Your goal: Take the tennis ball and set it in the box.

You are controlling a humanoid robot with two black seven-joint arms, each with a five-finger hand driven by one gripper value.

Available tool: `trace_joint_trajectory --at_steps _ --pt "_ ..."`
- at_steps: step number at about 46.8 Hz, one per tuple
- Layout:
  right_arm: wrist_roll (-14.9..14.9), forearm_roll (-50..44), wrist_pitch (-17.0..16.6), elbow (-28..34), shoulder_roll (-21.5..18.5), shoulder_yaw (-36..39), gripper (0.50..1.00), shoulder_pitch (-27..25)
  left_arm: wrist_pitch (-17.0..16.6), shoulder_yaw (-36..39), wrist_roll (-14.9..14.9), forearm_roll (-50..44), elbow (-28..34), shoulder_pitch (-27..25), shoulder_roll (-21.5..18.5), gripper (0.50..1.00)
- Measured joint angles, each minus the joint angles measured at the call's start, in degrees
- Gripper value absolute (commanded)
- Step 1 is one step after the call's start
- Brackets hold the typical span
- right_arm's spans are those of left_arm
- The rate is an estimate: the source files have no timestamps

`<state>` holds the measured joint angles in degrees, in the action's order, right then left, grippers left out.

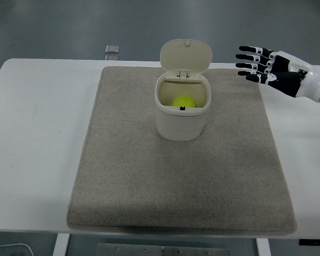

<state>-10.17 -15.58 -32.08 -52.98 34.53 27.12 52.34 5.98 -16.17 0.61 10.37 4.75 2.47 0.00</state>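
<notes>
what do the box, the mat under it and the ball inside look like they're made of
The box looks like cream plastic: smooth, faintly glossy walls and a moulded lid hinged open at the back. The mat looks like felt or short-pile fabric: matte grey-beige, with a slightly fuzzy, soft edge. The ball is bright yellow-green and dull, likely the felt of a tennis ball, though its texture is too small to confirm.

I find no writing to read anywhere here. The cream box at the centre of the frame bears no label, its raised lid is plain, and the small grey object at the upper left, beyond the table's far edge, is too small to show any print.
</notes>
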Motion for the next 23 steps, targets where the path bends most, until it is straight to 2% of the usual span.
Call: trace_joint_trajectory --at_steps 4,9,16,20,23 --pt "0.6 2.0 2.4 1.5 -1.5 0.1 0.913 -0.6 0.0 0.0 0.0 0.0 0.0 0.0 0.0 0.992" --pt "1.0 5.8 8.0 2.6 -3.3 0.5 0.913 -1.1 0.0 0.0 0.0 0.0 0.0 0.0 0.0 0.992" --pt "4.8 14.0 15.8 3.3 -5.6 0.8 0.913 -1.2 0.0 0.0 0.0 0.0 0.0 0.0 0.0 0.992" --pt "5.7 16.8 18.7 4.1 -6.4 0.9 0.913 -1.1 0.0 0.0 0.0 0.0 0.0 0.0 0.0 0.992" --pt "5.8 17.9 19.4 4.9 -6.6 1.1 0.913 -1.0 0.0 0.0 0.0 0.0 0.0 0.0 0.0 0.992"
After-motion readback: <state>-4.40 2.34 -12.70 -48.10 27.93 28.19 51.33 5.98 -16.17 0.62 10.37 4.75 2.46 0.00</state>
